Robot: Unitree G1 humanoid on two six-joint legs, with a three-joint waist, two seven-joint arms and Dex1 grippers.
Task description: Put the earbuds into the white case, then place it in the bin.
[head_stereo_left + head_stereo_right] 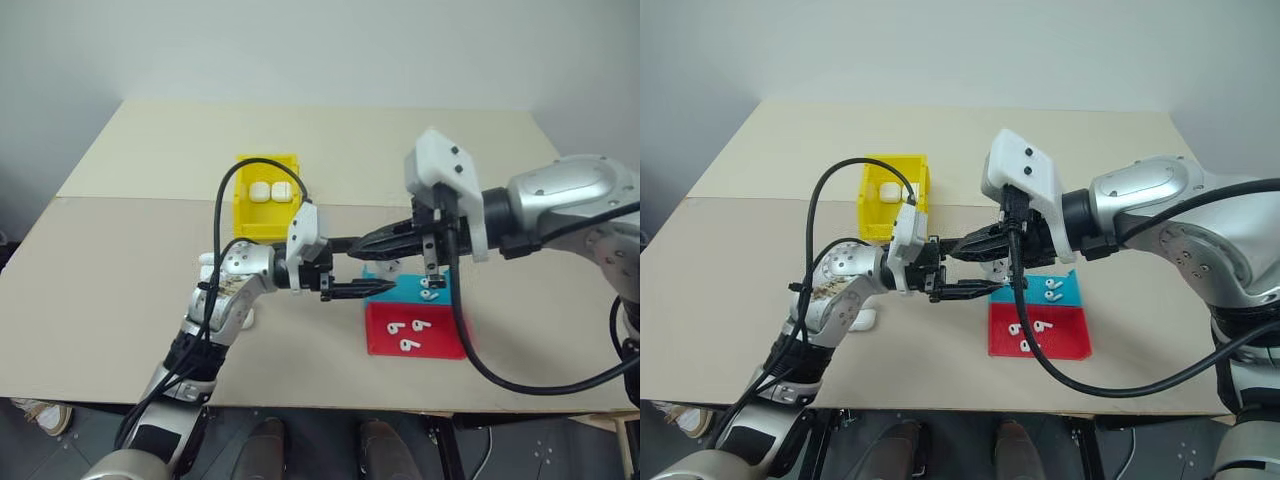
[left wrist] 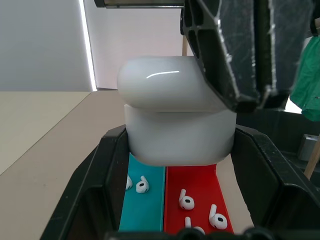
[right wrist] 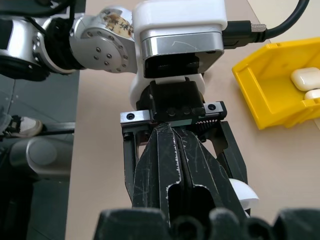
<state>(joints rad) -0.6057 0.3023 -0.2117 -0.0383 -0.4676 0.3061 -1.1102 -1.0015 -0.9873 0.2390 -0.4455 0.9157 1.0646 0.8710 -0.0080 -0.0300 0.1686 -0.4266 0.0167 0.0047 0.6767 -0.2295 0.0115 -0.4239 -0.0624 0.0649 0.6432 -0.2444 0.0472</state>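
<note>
The left end effector [image 1: 372, 289] is clamped on the white case [image 2: 175, 120], holding it above the surface [image 1: 120, 290] over the blue tray [image 1: 405, 293] and red tray [image 1: 440, 340]. The right end effector [image 1: 362, 246], its fingers pressed together, meets the case from above. Earbuds [image 1: 410, 327] lie in both trays. The yellow bin [image 1: 245, 215], behind, contains two white cases [image 1: 270, 191].
</note>
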